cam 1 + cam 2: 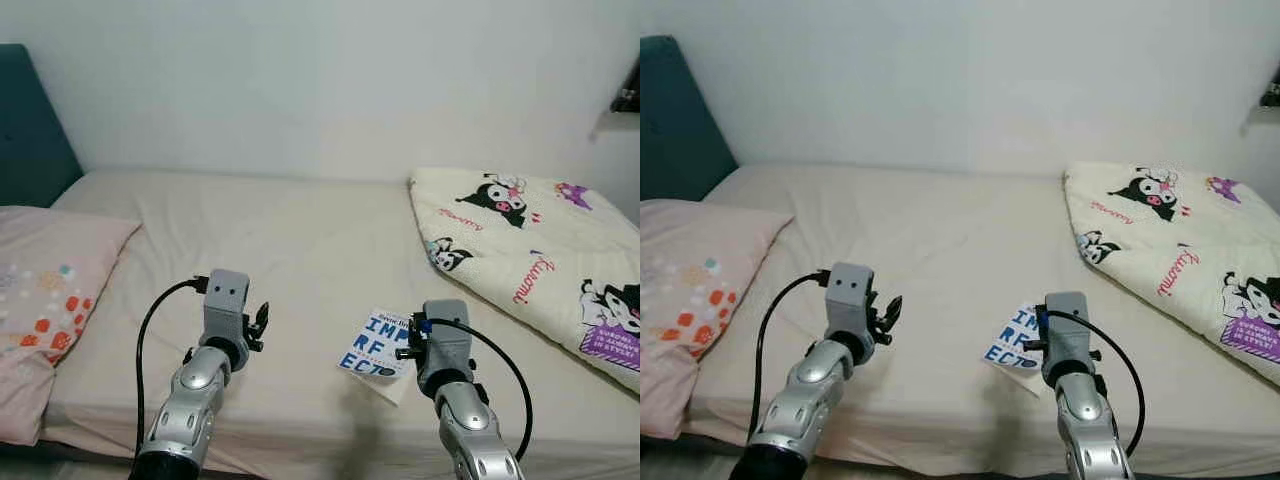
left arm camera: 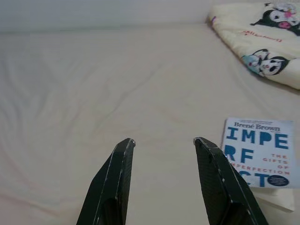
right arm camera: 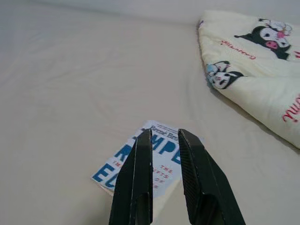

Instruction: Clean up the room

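Left eye view looks down over a bed [image 1: 290,260] with a beige sheet, both silver arms reaching out above its near edge. A book [image 1: 375,345] with a white cover and big blue letters lies flat on the sheet near that edge, just ahead of the right claw [image 3: 164,135]. Through the right wrist view, that claw's two black fingers [image 3: 137,178] stand close together with a narrow gap, hovering over the book's cover, nothing between them. The left claw [image 2: 164,141] hangs above bare sheet, its fingers spread apart and empty, the book off to its right. A pink pillow [image 1: 50,300] sits at the bed's left end, and a cream blanket [image 1: 540,255] with cartoon prints lies folded on the right
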`<state>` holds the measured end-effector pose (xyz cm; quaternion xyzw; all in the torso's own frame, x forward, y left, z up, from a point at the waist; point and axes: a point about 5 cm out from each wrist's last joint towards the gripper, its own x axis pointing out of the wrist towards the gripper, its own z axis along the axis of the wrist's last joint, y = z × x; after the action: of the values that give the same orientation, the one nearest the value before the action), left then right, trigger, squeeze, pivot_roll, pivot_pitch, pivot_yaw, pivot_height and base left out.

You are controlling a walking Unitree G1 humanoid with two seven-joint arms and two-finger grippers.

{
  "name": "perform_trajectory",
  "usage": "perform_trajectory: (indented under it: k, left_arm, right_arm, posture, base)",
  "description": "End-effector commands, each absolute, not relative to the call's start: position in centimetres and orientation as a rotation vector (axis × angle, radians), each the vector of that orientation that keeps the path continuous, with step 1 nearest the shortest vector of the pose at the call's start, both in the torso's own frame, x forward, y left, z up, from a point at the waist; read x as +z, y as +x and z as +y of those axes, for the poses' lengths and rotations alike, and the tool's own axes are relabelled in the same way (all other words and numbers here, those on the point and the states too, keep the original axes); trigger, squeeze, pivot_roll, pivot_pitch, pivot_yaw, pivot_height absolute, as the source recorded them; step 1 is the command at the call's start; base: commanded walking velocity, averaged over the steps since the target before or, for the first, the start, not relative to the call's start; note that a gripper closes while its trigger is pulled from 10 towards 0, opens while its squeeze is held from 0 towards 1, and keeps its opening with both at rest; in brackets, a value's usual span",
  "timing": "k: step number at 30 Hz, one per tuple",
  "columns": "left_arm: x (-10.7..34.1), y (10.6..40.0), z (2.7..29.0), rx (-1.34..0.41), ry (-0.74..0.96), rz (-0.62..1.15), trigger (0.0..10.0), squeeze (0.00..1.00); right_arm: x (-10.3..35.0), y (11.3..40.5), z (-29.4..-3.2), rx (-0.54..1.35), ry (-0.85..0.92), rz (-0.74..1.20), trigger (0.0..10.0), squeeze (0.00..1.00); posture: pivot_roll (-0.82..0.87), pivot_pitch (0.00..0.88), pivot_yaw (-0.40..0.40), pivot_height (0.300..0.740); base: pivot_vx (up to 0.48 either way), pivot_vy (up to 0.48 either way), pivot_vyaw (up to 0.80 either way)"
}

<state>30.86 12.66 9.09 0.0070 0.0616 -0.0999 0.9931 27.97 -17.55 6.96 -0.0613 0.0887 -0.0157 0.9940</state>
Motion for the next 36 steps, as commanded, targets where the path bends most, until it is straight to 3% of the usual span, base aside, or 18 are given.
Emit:
perform_trajectory:
  k: [1, 26, 36]
  left_arm:
    - [8.92, 30.59, 12.59, -0.206, 0.022, 0.122, 10.0, 0.00]
    - [8.74, 30.48, 12.49, -0.207, 0.008, 0.112, 10.0, 0.00]
    - [8.16, 30.20, 13.10, -0.184, 0.003, 0.131, 10.0, 0.00]
  right_arm:
    - [6.86, 27.87, -17.71, -0.039, -0.110, 0.182, 10.0, 0.00]
    - [6.30, 28.03, -17.86, -0.072, -0.127, 0.222, 10.0, 0.00]
    - [6.46, 28.74, -17.94, -0.088, -0.110, 0.210, 10.0, 0.00]
  posture:
    - [-0.01, 0.012, -0.020, 0.740]
    - [-0.01, 0.000, -0.019, 0.740]
    - [-0.01, 0.001, -0.021, 0.710]
  base:
    - [0.000, 0.000, 0.00]
    - [0.000, 0.000, 0.00]
    - [0.000, 0.000, 0.00]
